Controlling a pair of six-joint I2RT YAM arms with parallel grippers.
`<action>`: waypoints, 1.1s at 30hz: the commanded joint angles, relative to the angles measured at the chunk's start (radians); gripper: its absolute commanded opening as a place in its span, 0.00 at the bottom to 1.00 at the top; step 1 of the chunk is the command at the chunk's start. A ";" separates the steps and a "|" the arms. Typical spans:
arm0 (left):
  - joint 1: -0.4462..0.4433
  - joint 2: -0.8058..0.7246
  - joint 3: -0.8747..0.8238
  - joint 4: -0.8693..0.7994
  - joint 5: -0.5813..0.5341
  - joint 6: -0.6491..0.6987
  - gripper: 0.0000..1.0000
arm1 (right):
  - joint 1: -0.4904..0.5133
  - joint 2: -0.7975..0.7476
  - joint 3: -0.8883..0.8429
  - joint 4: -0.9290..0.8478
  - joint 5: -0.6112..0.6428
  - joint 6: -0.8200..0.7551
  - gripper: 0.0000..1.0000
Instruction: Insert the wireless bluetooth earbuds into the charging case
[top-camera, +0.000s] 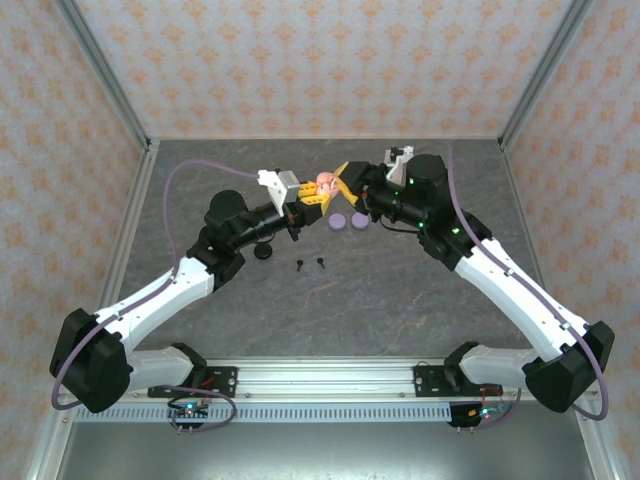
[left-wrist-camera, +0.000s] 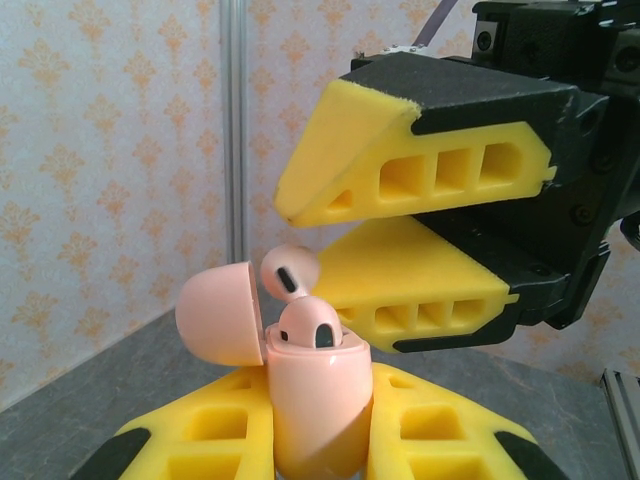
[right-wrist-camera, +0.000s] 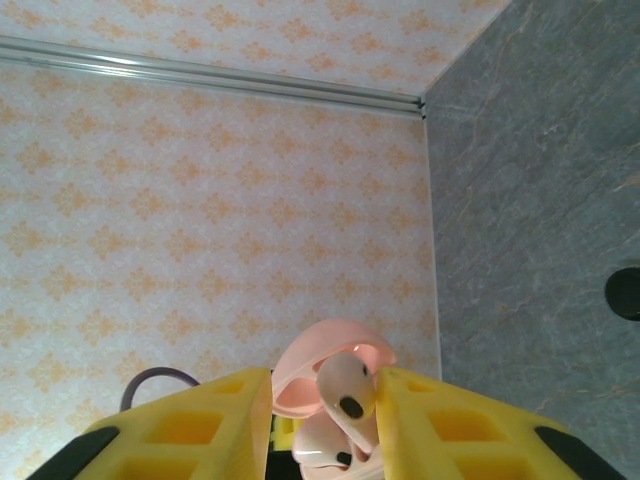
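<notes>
- Where the two arms meet over the far middle of the table (top-camera: 380, 300), I see the left tool (top-camera: 312, 194) clamped on the pink charging case (left-wrist-camera: 318, 400), with one yellow finger on each side of its body.
- The case appears upright in the left wrist view. Its lid (left-wrist-camera: 220, 320) is hinged open to the left.
- One pink earbud (left-wrist-camera: 312, 325) sits in the case, its rounded head above the rim.
- A second pink earbud (right-wrist-camera: 345, 388) is tilted just above the case mouth, between the fingers of the right tool (right-wrist-camera: 325, 375).
- The right tool's jaws stand apart. The bud touches one finger, and I see a gap to the other. I cannot tell whether the bud rests on the case.
- On the table just below the tools, a lilac case (top-camera: 338, 222) and a second lilac case (top-camera: 358, 221) lie side by side, both closed.
- Nearer the arm bases, one black earbud (top-camera: 300, 265) and another black earbud (top-camera: 321, 263) lie near each other but apart. A black case (top-camera: 263, 251) lies to their left.
</notes>
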 joint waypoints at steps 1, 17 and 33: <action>-0.010 -0.035 0.032 0.080 0.002 0.013 0.00 | -0.007 0.004 0.031 -0.096 0.003 -0.049 0.34; -0.010 -0.050 0.025 0.035 -0.025 0.036 0.00 | -0.033 -0.011 0.063 -0.208 0.046 -0.135 0.39; -0.010 -0.170 -0.093 -0.112 -0.144 0.070 0.00 | -0.092 -0.038 0.038 -0.702 0.365 -0.517 0.49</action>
